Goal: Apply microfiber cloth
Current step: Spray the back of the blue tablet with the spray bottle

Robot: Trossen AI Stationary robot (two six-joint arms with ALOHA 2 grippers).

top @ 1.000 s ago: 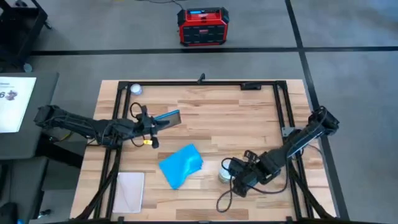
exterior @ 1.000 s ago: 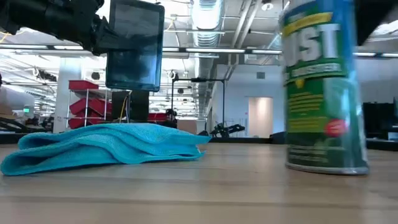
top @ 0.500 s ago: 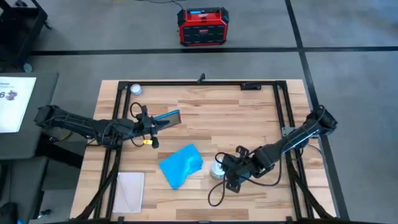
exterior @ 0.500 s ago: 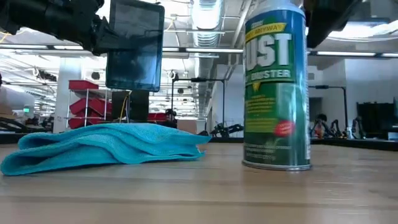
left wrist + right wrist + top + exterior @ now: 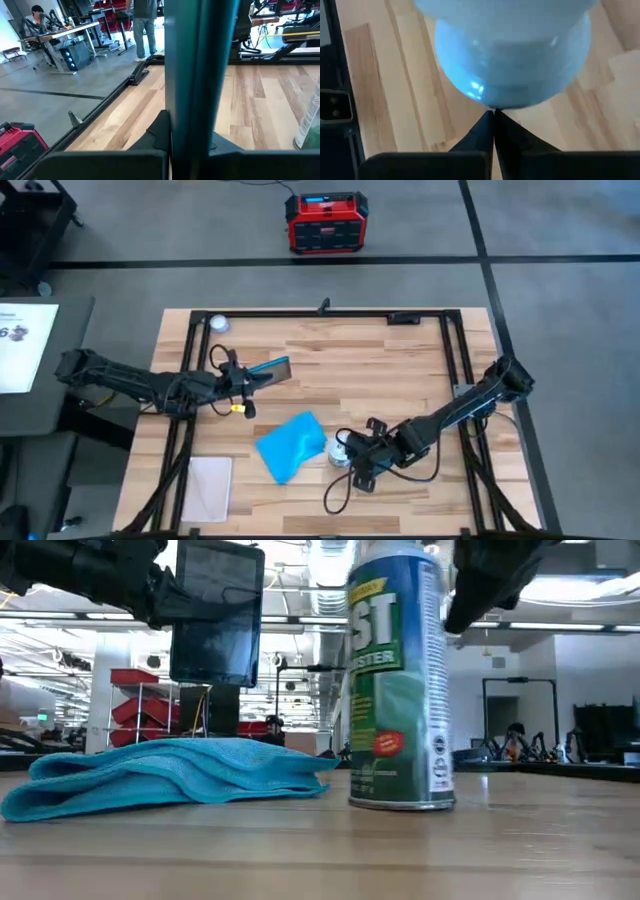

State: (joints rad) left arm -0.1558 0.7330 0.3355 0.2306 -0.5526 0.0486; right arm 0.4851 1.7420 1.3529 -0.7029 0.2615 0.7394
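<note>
High view: microfiber cloth (image 5: 291, 445) lies crumpled mid-table. Right gripper (image 5: 347, 456) at its 3 o'clock, at a spray can (image 5: 338, 454) just beside the cloth. Left gripper (image 5: 243, 381) at the cloth's 10 o'clock, clamped on a dark tablet (image 5: 270, 369).

Low view: can (image 5: 400, 680) upright, cloth (image 5: 160, 775) at its 9 o'clock.

Right wrist: fingertips (image 5: 485, 125) pressed together under the can top.

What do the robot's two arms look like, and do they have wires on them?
Both arms are dark, almost black, built from slim jointed tube sections. The left tool has a small yellow mark just beside it. The right tool trails a thin black cable that loops onto the light wooden plank table. Each tool ends in two dark, flat, pointed fingers.
</note>
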